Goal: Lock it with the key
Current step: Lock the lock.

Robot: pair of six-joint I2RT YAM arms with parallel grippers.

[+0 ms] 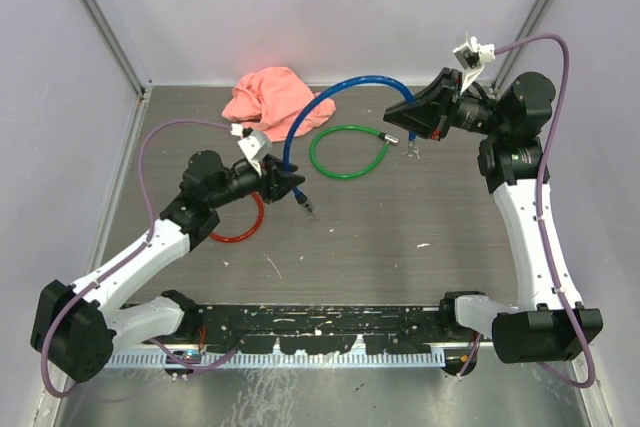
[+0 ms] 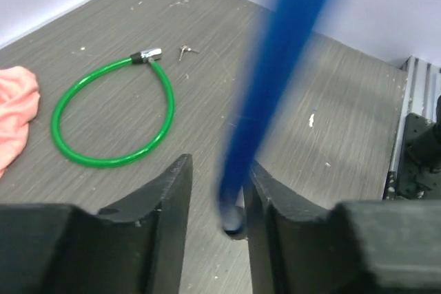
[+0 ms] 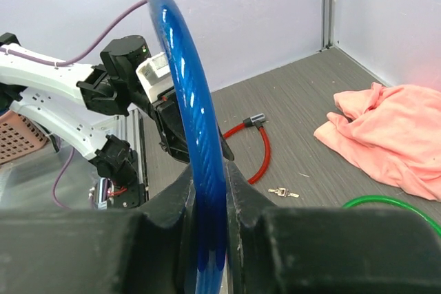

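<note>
A blue cable lock arcs through the air between the two arms. My right gripper is shut on one part of it, and the right wrist view shows the blue cable pinched between both fingers. My left gripper is open around the cable's other end, which rests against the right finger with a gap to the left finger. One small key lies by the green lock's head. Another set of keys lies near the red lock.
A green cable lock lies looped at the table's middle. A red cable lock lies under my left arm. A pink cloth sits at the back. Walls enclose the table on three sides.
</note>
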